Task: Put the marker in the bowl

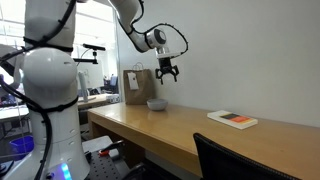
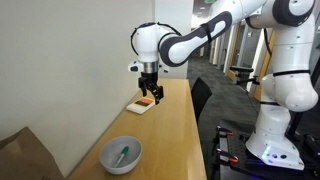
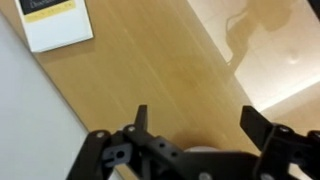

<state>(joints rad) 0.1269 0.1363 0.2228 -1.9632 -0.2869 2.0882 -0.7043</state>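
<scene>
- Hand (image 2: pixel 148 93) hangs well above the table (image 2: pixel 176 140), fingers apart, nothing between them; the wrist view shows the same empty gap
- Marker (image 2: pixel 123 154): short greenish stick lying inside the bowl (image 2: pixel 104 158), seen in an exterior view
- Bowl stands just beside the paper bag (image 1: pixel 138 85); flat book (image 1: pixel 232 119) well apart from both
- Judgement: placing step looks finished, marker already released
- Next move calls only for a clean retreat clear of the bowl, no regrasp
</scene>
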